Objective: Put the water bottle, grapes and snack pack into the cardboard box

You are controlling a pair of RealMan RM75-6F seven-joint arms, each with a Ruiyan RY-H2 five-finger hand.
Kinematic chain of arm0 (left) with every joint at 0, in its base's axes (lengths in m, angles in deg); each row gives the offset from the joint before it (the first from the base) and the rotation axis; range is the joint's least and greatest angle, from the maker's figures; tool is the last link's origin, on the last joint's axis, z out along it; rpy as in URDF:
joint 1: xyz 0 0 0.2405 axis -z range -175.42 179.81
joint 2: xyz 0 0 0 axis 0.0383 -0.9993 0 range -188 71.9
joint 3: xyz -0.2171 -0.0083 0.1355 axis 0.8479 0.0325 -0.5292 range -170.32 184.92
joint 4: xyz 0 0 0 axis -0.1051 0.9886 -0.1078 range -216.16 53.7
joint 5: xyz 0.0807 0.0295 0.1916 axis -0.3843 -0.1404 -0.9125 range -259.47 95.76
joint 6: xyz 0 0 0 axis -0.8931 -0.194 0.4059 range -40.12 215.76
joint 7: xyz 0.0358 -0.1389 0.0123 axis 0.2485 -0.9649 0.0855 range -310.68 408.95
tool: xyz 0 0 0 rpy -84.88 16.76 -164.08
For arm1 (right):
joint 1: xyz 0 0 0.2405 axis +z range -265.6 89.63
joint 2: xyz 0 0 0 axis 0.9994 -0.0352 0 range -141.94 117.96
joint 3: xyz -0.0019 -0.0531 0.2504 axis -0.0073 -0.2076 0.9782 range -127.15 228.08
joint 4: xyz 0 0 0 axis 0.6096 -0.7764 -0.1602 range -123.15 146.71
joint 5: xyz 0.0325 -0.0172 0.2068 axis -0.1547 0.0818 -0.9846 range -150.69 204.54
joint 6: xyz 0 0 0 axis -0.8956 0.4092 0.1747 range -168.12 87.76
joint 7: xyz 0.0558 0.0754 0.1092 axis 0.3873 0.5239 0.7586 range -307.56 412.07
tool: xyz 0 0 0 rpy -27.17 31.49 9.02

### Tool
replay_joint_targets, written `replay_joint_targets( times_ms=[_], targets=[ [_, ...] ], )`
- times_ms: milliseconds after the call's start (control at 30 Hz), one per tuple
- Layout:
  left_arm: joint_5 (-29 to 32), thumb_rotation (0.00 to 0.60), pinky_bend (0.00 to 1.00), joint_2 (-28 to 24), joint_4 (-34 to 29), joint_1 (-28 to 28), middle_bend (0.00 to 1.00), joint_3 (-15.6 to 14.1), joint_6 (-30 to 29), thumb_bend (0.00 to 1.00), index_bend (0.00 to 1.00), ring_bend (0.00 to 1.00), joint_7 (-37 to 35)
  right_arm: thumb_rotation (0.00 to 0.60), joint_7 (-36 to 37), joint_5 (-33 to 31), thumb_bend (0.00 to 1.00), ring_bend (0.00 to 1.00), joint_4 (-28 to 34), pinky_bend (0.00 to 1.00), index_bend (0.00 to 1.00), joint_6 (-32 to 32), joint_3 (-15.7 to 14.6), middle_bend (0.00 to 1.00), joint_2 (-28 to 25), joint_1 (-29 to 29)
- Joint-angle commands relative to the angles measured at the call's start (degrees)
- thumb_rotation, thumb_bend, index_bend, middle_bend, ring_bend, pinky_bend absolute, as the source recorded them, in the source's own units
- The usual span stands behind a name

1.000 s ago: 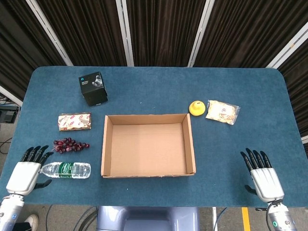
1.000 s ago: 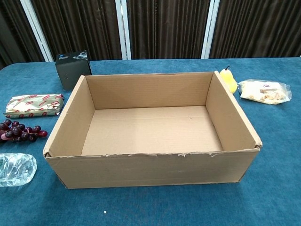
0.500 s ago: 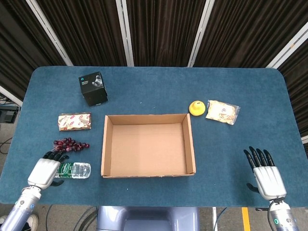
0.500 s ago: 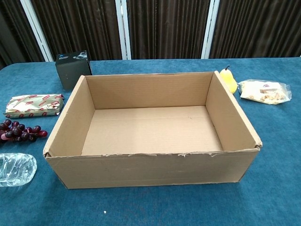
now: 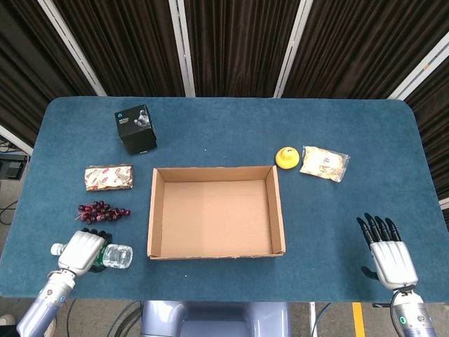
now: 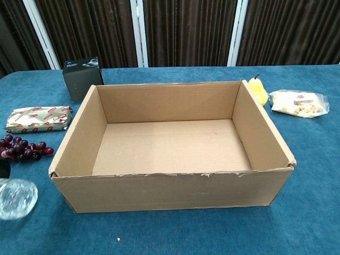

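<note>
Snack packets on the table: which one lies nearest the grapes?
The red-patterned snack pack, left of the cardboard box and just behind the grapes. The clear packet lies right, beside the pear.

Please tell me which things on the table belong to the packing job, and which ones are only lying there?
For the job:
water bottle, under the left robot hand
grapes
snack pack
cardboard box, with nothing inside yet

Only lying there:
black box
pear
clear bag of pale snacks beside the pear
</note>
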Motion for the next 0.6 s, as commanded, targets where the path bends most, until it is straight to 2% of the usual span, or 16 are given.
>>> replay_joint_targets(
  times_ms=[33, 167, 333, 433, 600],
  targets=[
    [-4.67, 0.600, 0.66, 0.61, 0.97, -2.04, 0.68, 0.24, -7.53, 0.60, 0.88, 0.59, -2.66, 0.600, 0.14, 0.17, 0.00, 0.00, 0.01, 0.00, 0.00, 0.09, -0.12, 0.00, -0.07, -0.05],
    [-8.98, 0.600, 0.68, -1.37, 0.12, -3.94, 0.71, -0.24, -14.30, 0.62, 0.89, 0.61, -7.34, 0.600, 0.39, 0.83, 0.00, 0.00, 0.09, 0.00, 0.00, 0.31, -0.47, 0.00, -0.23, -0.14],
    [-17.32, 0.600, 0.68, -8.64, -5.37, -5.39, 0.72, -2.79, -22.31, 0.62, 0.90, 0.61, -17.51, 0.600, 0.88, 1.86, 0.00, 0.00, 0.52, 0.00, 0.00, 0.74, -0.89, 0.00, -0.45, -0.26],
    [-20.03, 0.600, 0.68, -11.63, -7.84, -5.28, 0.72, -3.25, -24.48, 0.62, 0.90, 0.61, -20.28, 0.600, 1.21, 2.18, 0.00, 0.00, 0.78, 0.00, 0.00, 0.90, -0.97, 0.00, -0.68, -0.27],
    [-22.75, 0.600, 0.68, -15.80, -13.85, -2.84, 0.73, -1.55, -25.46, 0.61, 0.91, 0.61, -23.82, 0.600, 2.24, 2.95, 0.00, 0.00, 1.12, 0.00, 0.00, 1.40, -1.21, 0.00, -1.36, -0.43]
  ],
)
